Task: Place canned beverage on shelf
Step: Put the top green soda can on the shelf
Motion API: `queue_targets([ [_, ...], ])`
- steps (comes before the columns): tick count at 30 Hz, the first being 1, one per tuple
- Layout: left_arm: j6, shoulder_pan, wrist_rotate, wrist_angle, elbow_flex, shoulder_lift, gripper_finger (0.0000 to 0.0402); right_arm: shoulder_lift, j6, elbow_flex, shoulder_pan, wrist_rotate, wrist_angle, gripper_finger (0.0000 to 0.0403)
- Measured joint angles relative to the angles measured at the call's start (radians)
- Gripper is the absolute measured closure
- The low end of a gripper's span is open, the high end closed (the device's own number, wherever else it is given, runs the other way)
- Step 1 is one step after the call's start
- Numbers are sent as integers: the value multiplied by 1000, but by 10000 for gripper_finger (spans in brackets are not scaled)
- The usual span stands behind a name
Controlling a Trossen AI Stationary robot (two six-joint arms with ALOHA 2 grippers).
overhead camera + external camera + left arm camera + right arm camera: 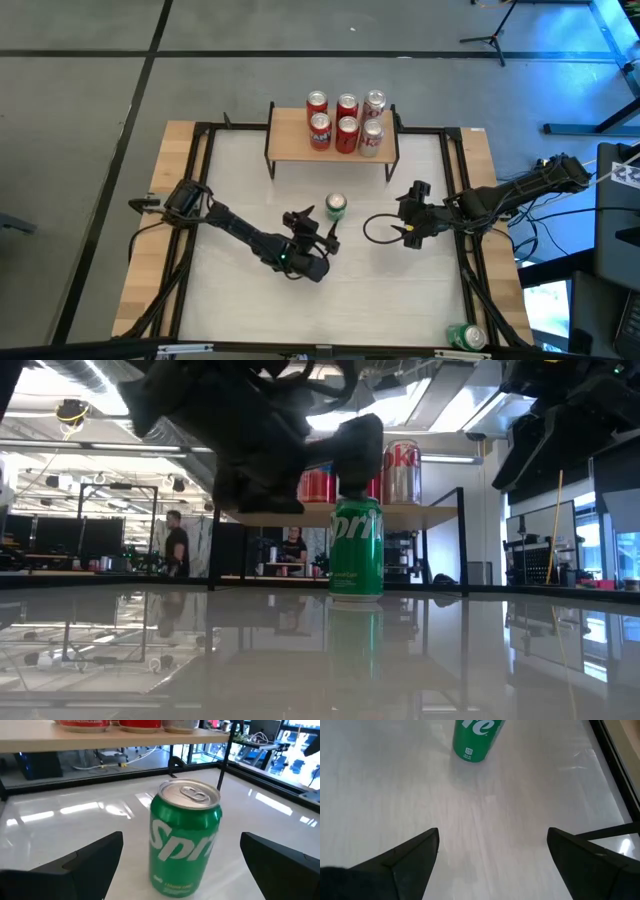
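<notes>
A green canned beverage point(336, 206) stands upright on its base on the white table, in front of the shelf point(332, 143); it also shows in the left wrist view point(185, 837), the low view point(356, 548) and the right wrist view point(476, 739). The shelf's light-wood top on thin black legs carries several red and silver cans point(346, 122). My left gripper point(312, 232) stands open just near-left of the green can, its fingers wide on either side without touching. My right gripper point(408, 222) hangs open to the can's right, above the table.
Black frame rails point(200, 200) run along the table's sides. Another green can point(466, 337) lies on the white table at the near right corner. Bare white table point(485, 835) spreads under my right gripper. People stand in the room beyond the table point(177, 545).
</notes>
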Motion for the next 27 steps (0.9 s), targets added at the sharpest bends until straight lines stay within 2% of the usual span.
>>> queue_targets([
  [5,94,32,64,100,0,0,8,0,-3,0,0,15,0,36],
  [11,177,68,49,142,-1,0,8,0,-3,0,0,16,-3,36],
  [15,181,96,128,148,-1,0,8,0,-3,0,0,9,-6,36],
  [21,214,126,143,160,-1,0,8,0,-3,0,0,9,-6,36],
  [27,284,176,205,205,-1,0,8,0,-3,0,0,10,-5,36],
])
